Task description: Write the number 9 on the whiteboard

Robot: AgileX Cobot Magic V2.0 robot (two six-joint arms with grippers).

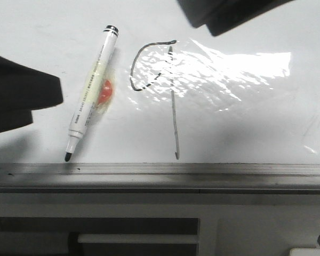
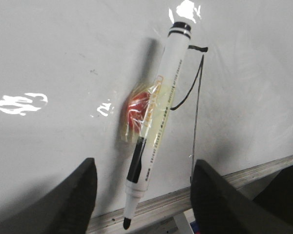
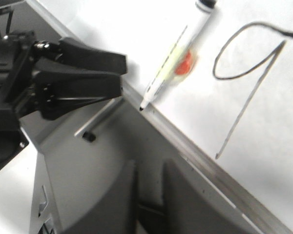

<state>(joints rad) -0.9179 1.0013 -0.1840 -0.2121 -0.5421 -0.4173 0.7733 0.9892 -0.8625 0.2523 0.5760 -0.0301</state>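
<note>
The whiteboard [image 1: 245, 128] is glossy white with a glare patch and a grey edge rail [image 1: 160, 173]. The number 9 [image 1: 173, 106] is drawn on it in thin black line, a curved loop with a long stem; it also shows in the left wrist view [image 2: 196, 122] and the right wrist view [image 3: 249, 102]. A white uncapped marker [image 1: 90, 90] lies on the board left of the 9, tip towards the rail. My left gripper [image 1: 48, 106] is open and empty, its fingers either side of the marker's tip end [image 2: 144, 165]. My right gripper [image 3: 150, 168] is slightly open and empty, off the board beyond the rail.
A red blob under yellowish tape [image 1: 105, 90] is stuck to the marker's middle. Below the rail stands a grey frame with a white bar [image 1: 138, 238]. The right arm [image 1: 224, 13] hangs in the air close to the front camera.
</note>
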